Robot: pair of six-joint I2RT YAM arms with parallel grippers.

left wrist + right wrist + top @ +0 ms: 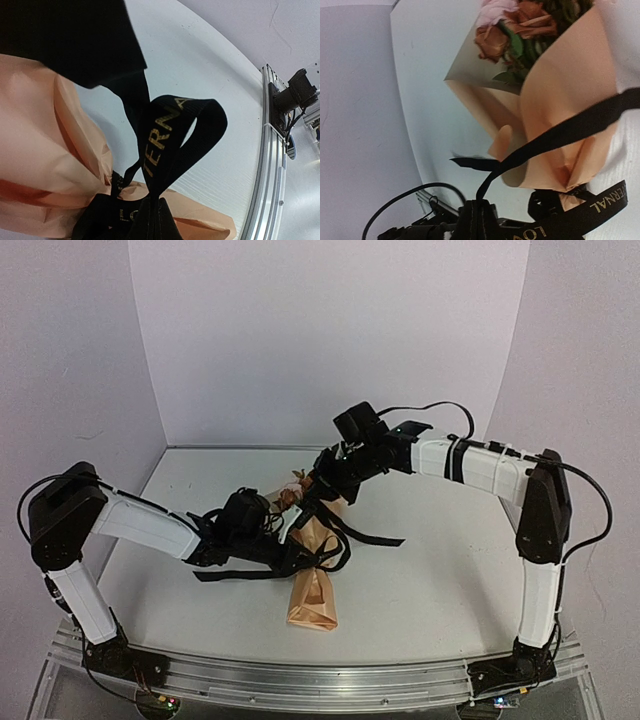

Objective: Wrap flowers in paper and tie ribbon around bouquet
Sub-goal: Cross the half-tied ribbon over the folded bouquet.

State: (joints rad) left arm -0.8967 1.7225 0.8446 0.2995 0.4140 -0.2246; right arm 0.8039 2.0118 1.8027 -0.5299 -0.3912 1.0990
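Observation:
The bouquet (pixel 313 592) lies on the white table as a tan paper cone (pixel 565 90), narrow end toward the near edge. Its flowers (pixel 520 25), pink and rust-brown, show at the wide far end (pixel 293 490). The black ribbon (pixel 335 540) with gold lettering is knotted around the cone's waist, and loose tails trail over the table. My left gripper (pixel 152 201) sits low beside the knot, shut on a ribbon loop (pixel 170 130). My right gripper (pixel 481 202) is up near the blooms (pixel 328 478), shut on a thin ribbon strand (pixel 560 132) that curves loosely across the paper.
An aluminium rail (pixel 300 675) runs along the table's near edge, with the right arm's base (pixel 295 92) bolted to it. White walls close in the back and sides. A black cable (pixel 405 200) loops near the right wrist.

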